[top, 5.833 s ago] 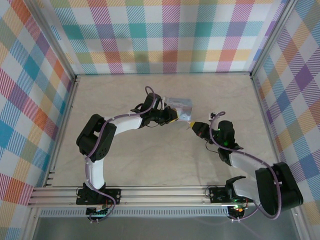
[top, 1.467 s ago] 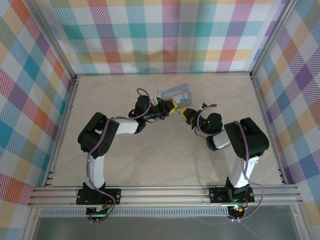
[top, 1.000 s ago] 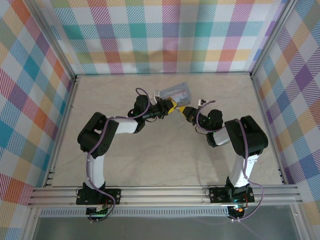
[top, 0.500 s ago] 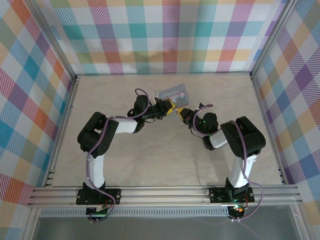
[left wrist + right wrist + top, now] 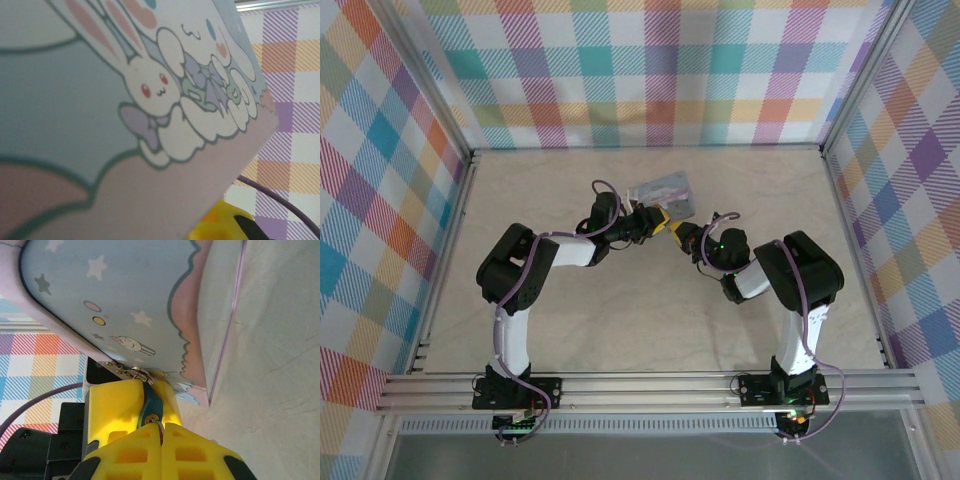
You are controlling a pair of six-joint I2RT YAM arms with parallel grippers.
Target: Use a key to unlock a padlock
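Your left tool [image 5: 657, 222] is clenched on the padlock [image 5: 148, 407], just beside the tin [image 5: 125, 295]. The shackle end points toward the tin and the keyhole end faces away, which braces the lock and presents it to your other arm. Your right tool [image 5: 162, 434] is clenched on the key [image 5: 159, 425], whose tip meets the keyhole on the side away from the tin. I cannot tell whether the blade is seated. Check alignment before twisting: the tin hangs in the air close behind, leaving little room.
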